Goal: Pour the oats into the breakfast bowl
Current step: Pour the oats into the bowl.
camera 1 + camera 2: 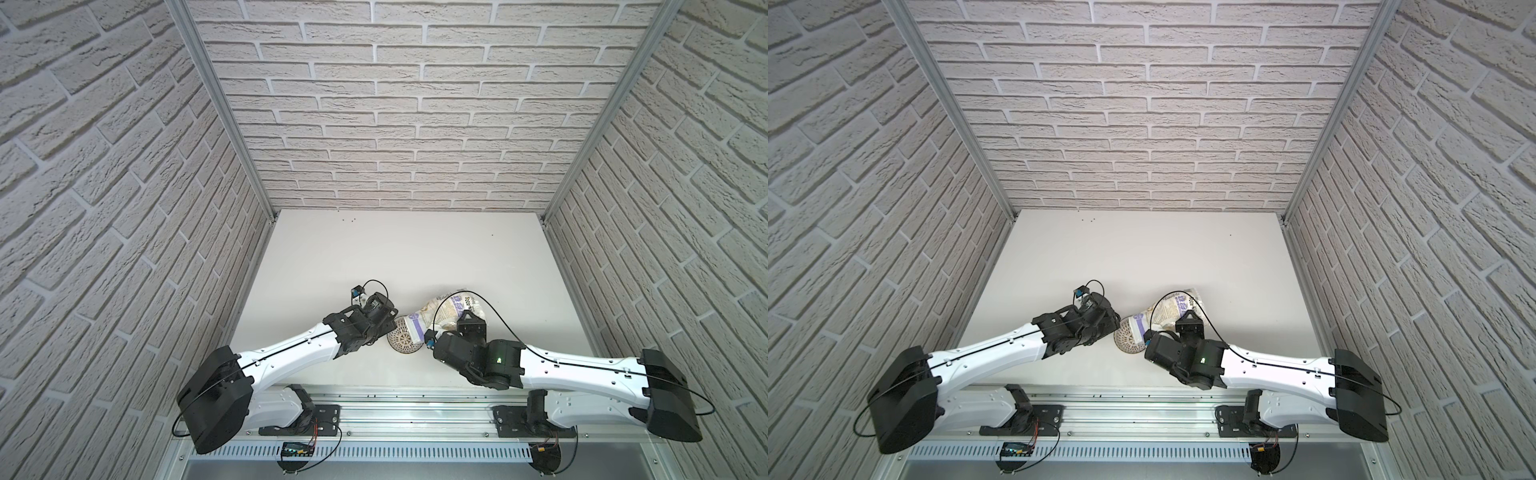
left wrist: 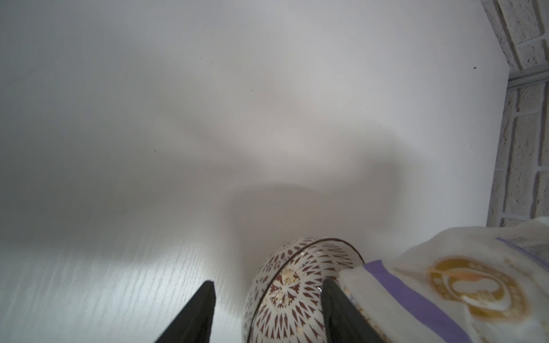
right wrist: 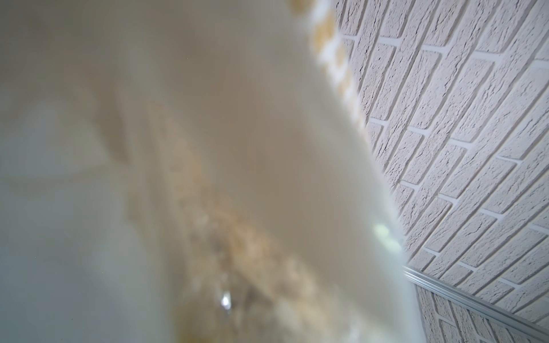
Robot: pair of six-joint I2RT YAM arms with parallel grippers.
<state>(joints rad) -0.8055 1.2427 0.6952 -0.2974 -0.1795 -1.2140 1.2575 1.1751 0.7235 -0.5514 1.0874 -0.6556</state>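
Note:
The breakfast bowl (image 1: 402, 343) (image 1: 1127, 341) stands on the white table in both top views. In the left wrist view the bowl (image 2: 285, 308) holds a few oats (image 2: 289, 276). My left gripper (image 2: 267, 282) (image 1: 390, 329) is open astride its rim. One finger (image 2: 335, 308) is inside the bowl. The other finger (image 2: 202, 311) is outside, a gap away from the wall. The white and purple pouch (image 1: 451, 309) (image 1: 1173, 311) (image 2: 445, 282) is tilted, its mouth at the bowl's rim. My right gripper (image 1: 468, 320) (image 1: 1188, 318) is shut on it. The pouch (image 3: 208, 148) hides that gripper's fingers; oats (image 3: 237, 252) show through it.
Brick-pattern walls (image 1: 124, 208) close the table (image 1: 395, 257) on three sides. A metal rail (image 1: 415, 407) with both arm bases runs along the front edge. A few dark specks (image 1: 348, 220) lie near the back wall.

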